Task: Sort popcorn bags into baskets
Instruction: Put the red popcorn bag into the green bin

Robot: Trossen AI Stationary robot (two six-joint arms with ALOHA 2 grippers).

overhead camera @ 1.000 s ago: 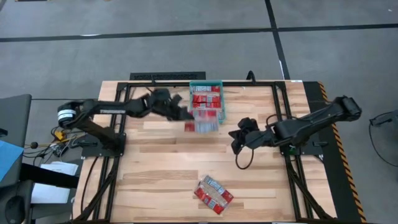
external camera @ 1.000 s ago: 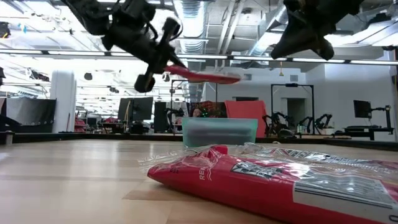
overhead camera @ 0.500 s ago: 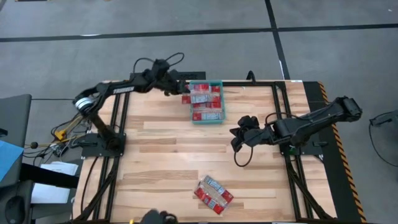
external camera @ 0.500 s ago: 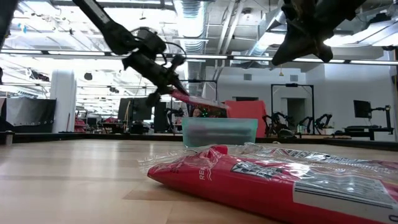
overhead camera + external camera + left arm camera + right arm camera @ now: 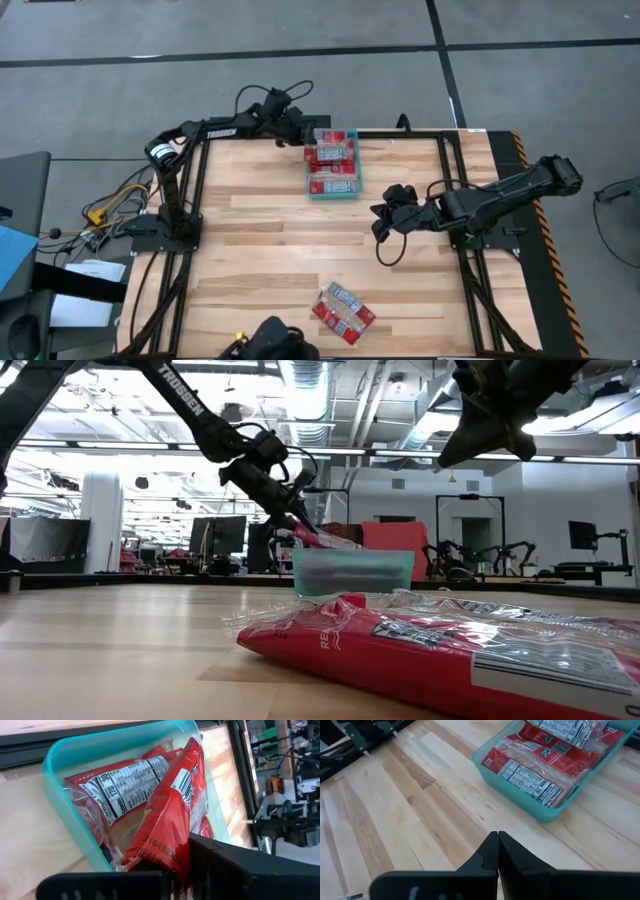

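Two end effectors are seen. The left end effector (image 5: 300, 137) is closed on a red popcorn bag (image 5: 167, 815), which is held tilted over the far end of the teal basket (image 5: 357, 180). More red bags (image 5: 540, 760) are lying flat inside this basket. The right end effector (image 5: 383, 215) is kept above the bare worktop (image 5: 260, 250), near the basket, with its fingers (image 5: 487, 857) pressed together and nothing held. One more bag is left near the front edge.
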